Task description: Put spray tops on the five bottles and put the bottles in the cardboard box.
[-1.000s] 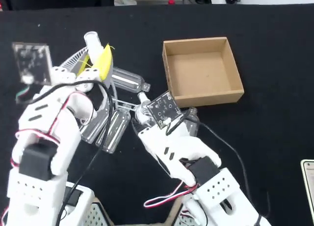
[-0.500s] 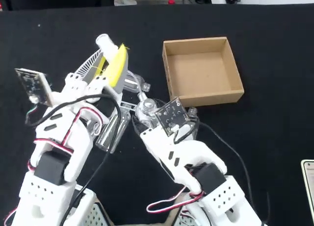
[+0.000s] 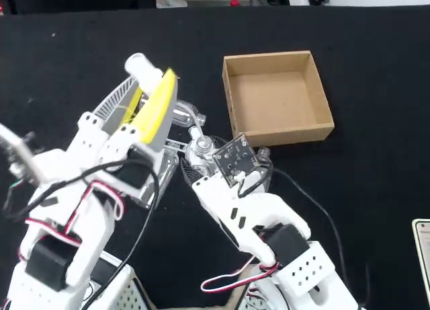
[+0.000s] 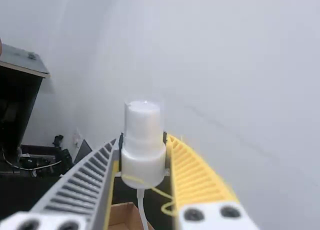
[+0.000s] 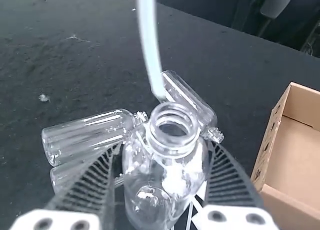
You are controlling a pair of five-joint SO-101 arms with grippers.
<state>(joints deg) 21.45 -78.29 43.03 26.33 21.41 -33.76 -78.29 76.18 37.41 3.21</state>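
My left gripper [image 3: 144, 74] is shut on a white spray top [image 3: 139, 63], held high between a grey and a yellow finger [image 4: 197, 175]. The spray top [image 4: 143, 145] has a thin tube hanging below it. My right gripper [image 3: 200, 152] is shut on a clear bottle [image 5: 167, 160], upright with its neck open. The tube [image 5: 149, 45] comes down from above and ends just beside the bottle's mouth, outside it. Other clear bottles [image 5: 87, 135] lie on the black table behind. The cardboard box [image 3: 277, 98] stands empty to the right of the held bottle.
A lying bottle [image 3: 183, 112] shows between the two arms and another [image 3: 158, 182] sits under the left arm. The box's corner [image 5: 295, 140] is close beside the right gripper. A white object [image 3: 422, 233] lies at the table's right edge.
The left arm swung right and lifted the spray top toward the right arm's bottle. The right arm stood its bottle upright and has since held still.
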